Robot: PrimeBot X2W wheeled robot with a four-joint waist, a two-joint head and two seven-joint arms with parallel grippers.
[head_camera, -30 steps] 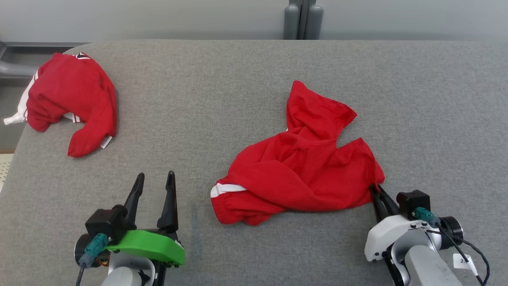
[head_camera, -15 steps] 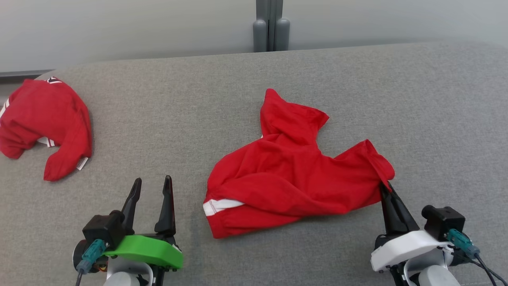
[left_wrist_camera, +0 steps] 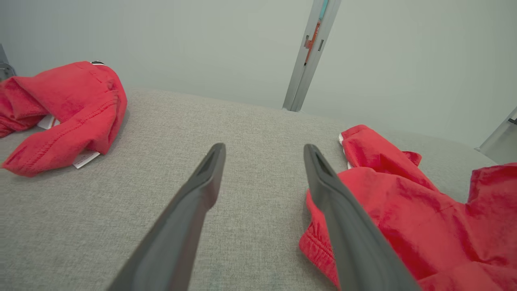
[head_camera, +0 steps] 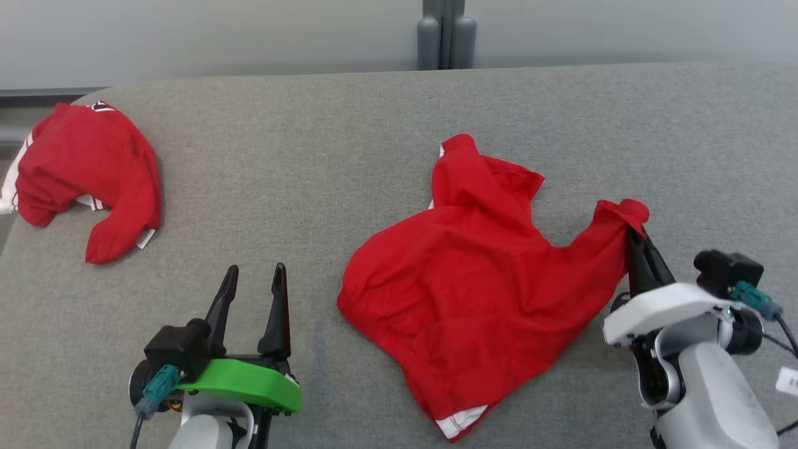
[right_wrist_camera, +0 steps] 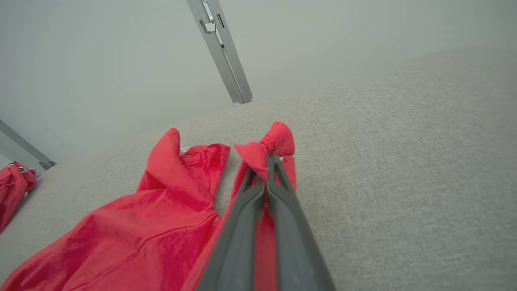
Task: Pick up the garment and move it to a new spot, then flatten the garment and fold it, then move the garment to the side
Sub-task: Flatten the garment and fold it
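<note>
Garment (head_camera: 474, 293), red with white trim, lies crumpled on the right half of the grey worktop (head_camera: 299, 156), nearer the front edge than the back. The right claw (head_camera: 634, 236) is clamped tight on a bunched corner of it, toward the worktop's right edge. That corner is raised off the surface while the rest lies on it, probably to spread and straighten the garment. From the claw the cloth spreads toward the worktop's middle and front edge, with its white-banded hem nearest the front. The left claw (head_camera: 255, 271) hangs wide apart and empty near the front edge, just left of the garment, apparently ready to take another corner. A second red garment (head_camera: 87, 168) sits in the far left corner.
</note>
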